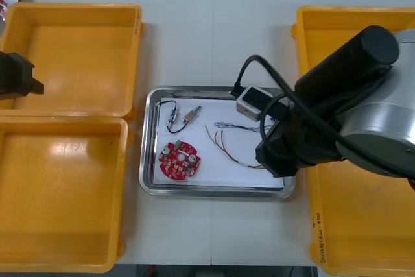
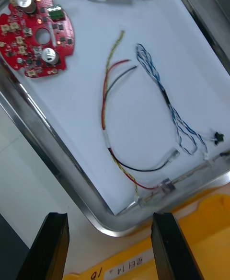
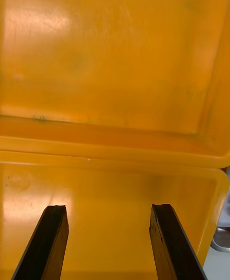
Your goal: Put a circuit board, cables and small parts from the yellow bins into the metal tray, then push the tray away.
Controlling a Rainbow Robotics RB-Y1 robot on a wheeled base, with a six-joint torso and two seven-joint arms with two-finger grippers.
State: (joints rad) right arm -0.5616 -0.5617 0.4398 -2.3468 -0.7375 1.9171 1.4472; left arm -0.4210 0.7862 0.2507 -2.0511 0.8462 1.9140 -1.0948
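The metal tray [image 1: 148, 160], white inside, lies between the yellow bins. In it are a round red circuit board [image 1: 179, 159], a small metal part [image 1: 192, 115] with a black cable [image 1: 170, 109], a red and yellow cable [image 1: 224, 144] and a twisted blue and white cable [image 1: 233, 125]. My right arm [image 1: 337, 115] reaches over the tray's right edge. My right gripper [image 2: 110, 241] stands open and empty above the tray's rim [image 2: 52, 165], where the tray meets an orange bin [image 2: 201, 232]; the circuit board [image 2: 38, 35] and the red and yellow cable [image 2: 106, 117] lie beyond it. My left gripper [image 3: 108, 241] hangs open over the left bins.
Two yellow bins [image 1: 78, 50] [image 1: 58, 192] on the left look bare inside. The right bins [image 1: 350, 225] lie partly under my right arm. My left arm [image 1: 16, 76] shows at the far left edge. Bare table lies beyond the tray.
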